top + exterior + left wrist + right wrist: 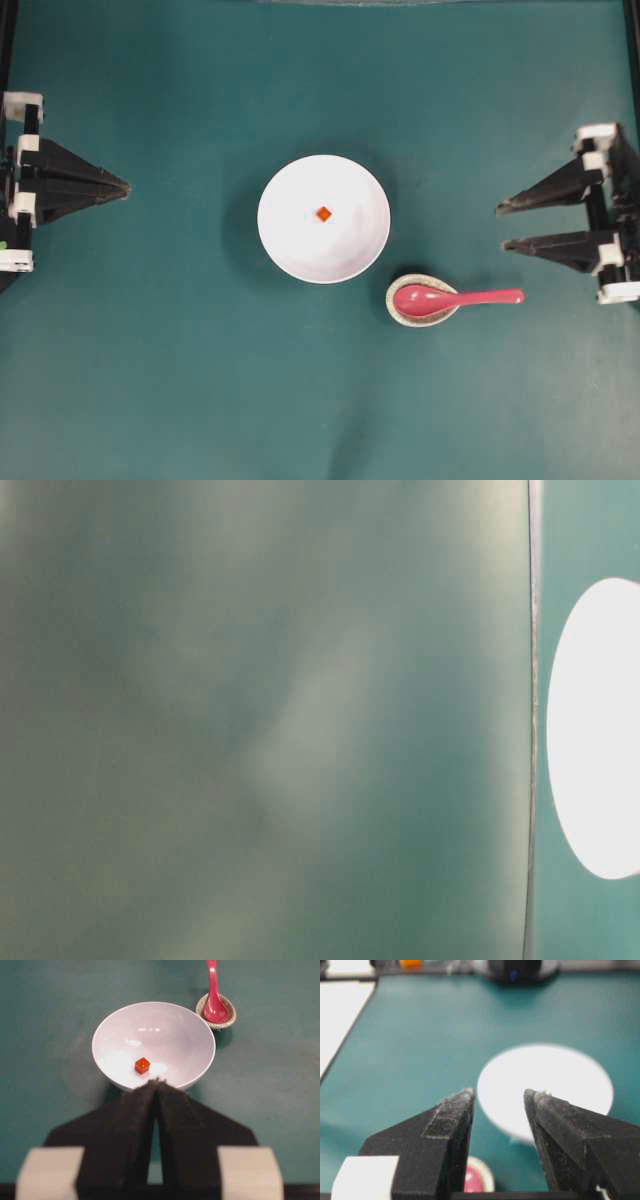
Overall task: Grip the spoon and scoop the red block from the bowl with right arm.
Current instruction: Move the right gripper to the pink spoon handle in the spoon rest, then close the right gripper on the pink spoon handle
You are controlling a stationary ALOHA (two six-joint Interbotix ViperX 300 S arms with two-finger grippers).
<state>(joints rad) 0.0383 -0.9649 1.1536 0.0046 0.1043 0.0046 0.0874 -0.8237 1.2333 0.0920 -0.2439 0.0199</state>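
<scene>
Teal mat (150, 380) fills the overhead view. White bowl (323, 219) sits mid-table with the red block (323, 213) lying near its centre. Just right and nearer, a small speckled dish (421, 300) cradles the scoop of the pink spoon (455, 298); handle points right, level. Left gripper (125, 186) waits at the left edge, fingers pressed together at the tips, holding nothing. Right gripper (503, 226) sits at the right edge, jaws spread wide apart, empty, well clear of the spoon.

Table-level view: mostly a blurred green haze (nothing readable), only a bright slice of the bowl (598, 730) at the right edge.

Left wrist view: closed black fingers (135, 1125) point at the bowl (175, 1035); block (142, 1065) rests on the bowl floor, spoon (215, 1005) in its dish (201, 1008) at the far right.

Right wrist view: two fingers (450, 1130) stand parted, mat and part of the bowl showing between them. Bowl (545, 1085) lies beyond, blurred; the dish rim (487, 1175) and a bit of pink spoon (472, 1182) show at the bottom, between the fingers.
</scene>
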